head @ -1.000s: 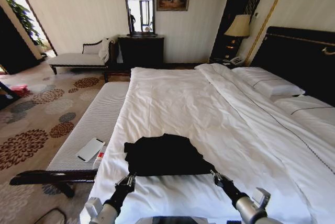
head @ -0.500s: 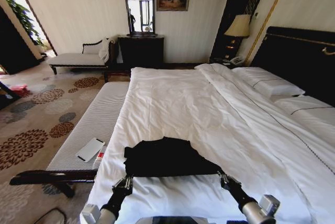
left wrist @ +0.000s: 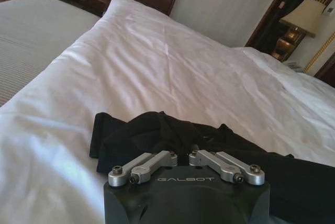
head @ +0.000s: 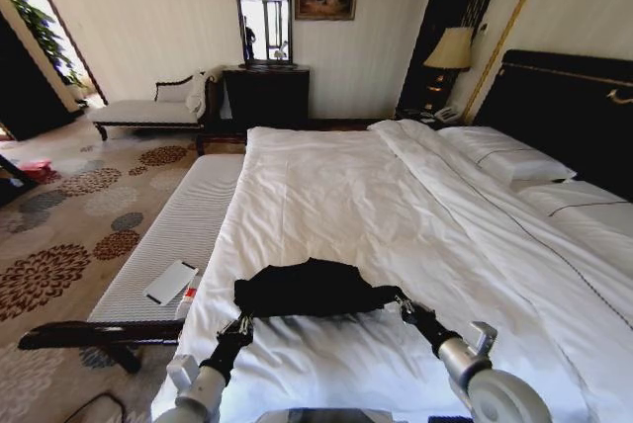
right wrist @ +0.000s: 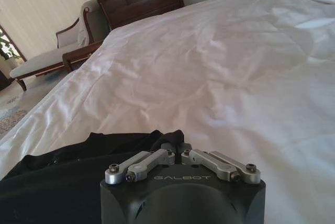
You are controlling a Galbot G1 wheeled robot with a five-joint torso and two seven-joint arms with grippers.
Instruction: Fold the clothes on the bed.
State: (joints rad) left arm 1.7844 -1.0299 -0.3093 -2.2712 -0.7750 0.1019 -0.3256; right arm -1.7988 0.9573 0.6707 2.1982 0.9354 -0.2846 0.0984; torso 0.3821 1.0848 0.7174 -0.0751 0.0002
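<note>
Near the foot of the bed (head: 396,206), on the white duvet (head: 326,196), lies the black T-shirt (head: 307,290), bunched and partly doubled over. From the head view, the left gripper (head: 239,325) pinches its near left corner and the right gripper (head: 401,303) its near right corner, with the near edge lifted off the duvet. Close up, the left wrist view shows the left gripper (left wrist: 180,153) with fingers pressed together on a fold of the T-shirt (left wrist: 157,135); the right wrist view shows the right gripper (right wrist: 175,148) likewise pinching the cloth edge (right wrist: 78,166). Left of the bed stands a padded bench (head: 178,235) carrying a white flat object (head: 170,282). Pillows (head: 509,158) and a dark headboard (head: 574,112) lie at the far right.
</note>
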